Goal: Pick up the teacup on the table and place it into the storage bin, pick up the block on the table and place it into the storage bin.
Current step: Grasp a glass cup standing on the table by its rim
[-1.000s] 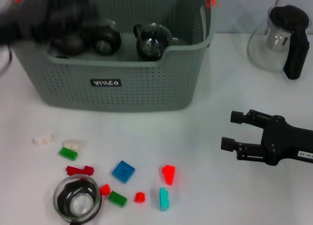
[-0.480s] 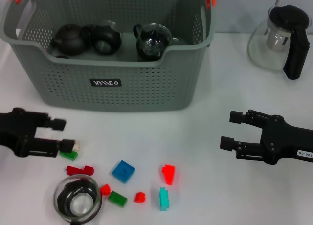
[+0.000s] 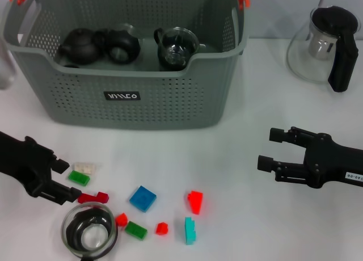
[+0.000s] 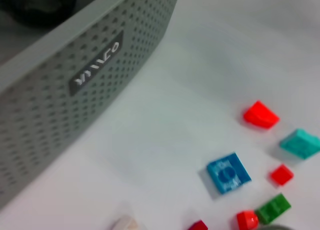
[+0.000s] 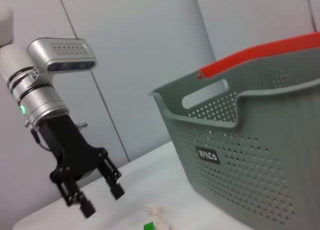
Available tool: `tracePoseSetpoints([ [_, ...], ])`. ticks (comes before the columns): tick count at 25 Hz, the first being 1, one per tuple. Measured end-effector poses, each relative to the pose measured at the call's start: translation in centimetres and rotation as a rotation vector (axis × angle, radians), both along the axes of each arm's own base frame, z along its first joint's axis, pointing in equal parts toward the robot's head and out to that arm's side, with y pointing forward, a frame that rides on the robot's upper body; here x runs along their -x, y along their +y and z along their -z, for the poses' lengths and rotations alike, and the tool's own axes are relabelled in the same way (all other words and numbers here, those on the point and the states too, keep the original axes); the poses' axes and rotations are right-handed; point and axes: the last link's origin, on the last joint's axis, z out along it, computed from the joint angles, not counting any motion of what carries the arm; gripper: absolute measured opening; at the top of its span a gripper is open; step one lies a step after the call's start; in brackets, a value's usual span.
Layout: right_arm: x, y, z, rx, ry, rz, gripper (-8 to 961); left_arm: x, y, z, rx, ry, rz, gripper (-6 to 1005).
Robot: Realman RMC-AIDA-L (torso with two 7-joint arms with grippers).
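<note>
The teacup, clear glass with a dark inside, stands at the table's front left. Several small blocks lie around it: white, green, dark red, blue, red and teal. My left gripper is open, low over the table, its fingertips just left of the green and dark red blocks and holding nothing. The grey storage bin stands behind them with dark tea ware inside. My right gripper hovers open and empty at the right. The left wrist view shows the blue block and the bin wall.
A glass teapot with a black handle stands at the back right. More small blocks, red and green, lie near the front edge. In the right wrist view the left gripper appears beside the bin.
The left arm came away from over the bin, dropped to the table at the left, and has now shifted nearer the front, close to the green and dark red blocks. The right gripper barely moved.
</note>
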Motion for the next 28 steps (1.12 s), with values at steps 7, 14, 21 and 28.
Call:
tracePoseSetpoints([
  [7, -0.2, -0.1, 0.2, 0.001, -0.001, 0.015, 927, 0.3, 0.2, 2.9, 0.046, 0.106, 0.009, 665],
  [14, -0.2, 0.0, 0.2, 0.000, -0.002, 0.015, 927, 1.5, 0.2, 5.1, 0.101, 0.139, -0.011, 645],
  [21, -0.2, 0.1, 0.2, 0.000, -0.003, 0.015, 927, 1.9, 0.3, 5.6, 0.099, 0.178, -0.022, 625],
  [28, -0.2, 0.1, 0.2, 0.001, -0.005, 0.014, 927, 1.9, 0.3, 5.9, 0.104, 0.189, -0.020, 606],
])
